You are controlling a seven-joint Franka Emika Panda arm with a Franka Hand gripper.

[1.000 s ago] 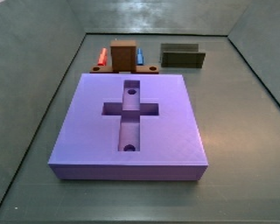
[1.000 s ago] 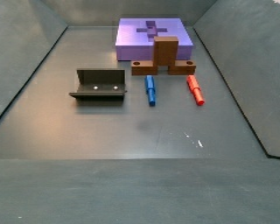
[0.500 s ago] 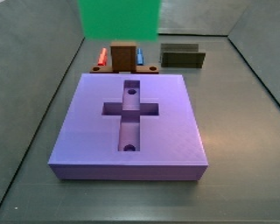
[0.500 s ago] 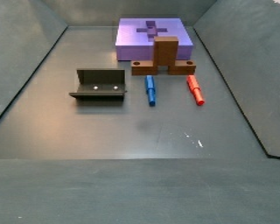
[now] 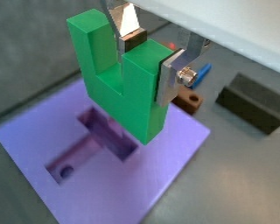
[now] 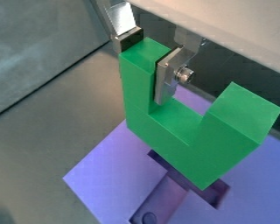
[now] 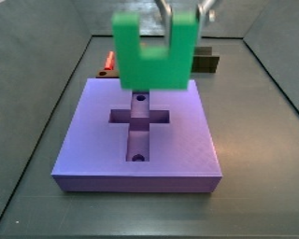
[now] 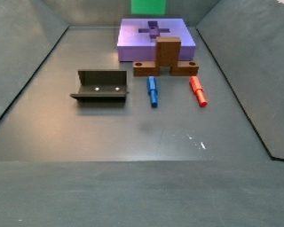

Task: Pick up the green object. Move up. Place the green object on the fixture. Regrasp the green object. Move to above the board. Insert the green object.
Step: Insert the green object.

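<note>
Green object (image 7: 152, 51), gripper (image 7: 183, 23) lower now

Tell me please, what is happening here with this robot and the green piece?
The robot's claw is shut on one prong of a bright green chunky plastic block and holds it in the air above the large flat purple board with the cross-shaped recess. The block is not in the recess yet. The dark L-shaped fixture stands on the floor apart from the board, as do the brown block and the small red and blue pieces.
</note>
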